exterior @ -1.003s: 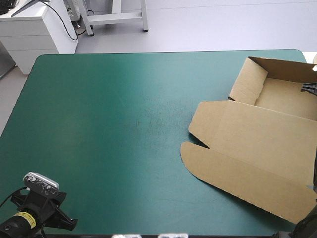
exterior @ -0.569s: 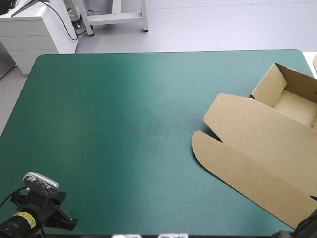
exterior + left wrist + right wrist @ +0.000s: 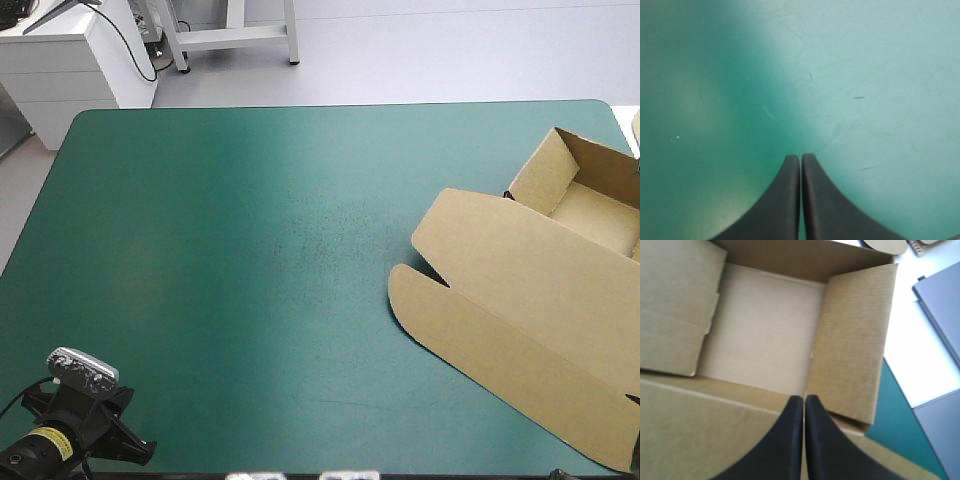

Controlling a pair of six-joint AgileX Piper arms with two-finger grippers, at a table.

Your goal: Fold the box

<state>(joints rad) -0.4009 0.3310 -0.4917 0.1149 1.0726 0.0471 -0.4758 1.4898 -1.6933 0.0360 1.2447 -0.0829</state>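
Brown board takes up the right side of the table in the high view. The box lies there as an open tray with its walls raised, close to the far right corner. Its lid lies flat on the teal-green cover and reaches back toward the near edge. The rounded front flap is the part nearest the table's middle. The long axis of lid and flap slants from the middle of the table toward the near right corner, and the tray sits on the far side of that line. The left arm is at the near left corner, well apart from the box, with bare cover between them. The right arm cannot be made out in this view.

The left wrist view shows the left pincer clenched, its black fingers meeting in one pointed arch with nothing between them. Only scuffed cover lies ahead of it, and no board is in sight.

In the right wrist view the right pincer is likewise clenched and, as far as can be seen, empty. It hangs over the board where the lid joins the tray. The tray's floor is straight ahead of it, one upright side wall just beside its line, and another panel on the opposite side.

The right arm is much the nearer, since the box is directly under and ahead of it. Any next fold looks like that arm's work, and the left would first have to cross the whole table.
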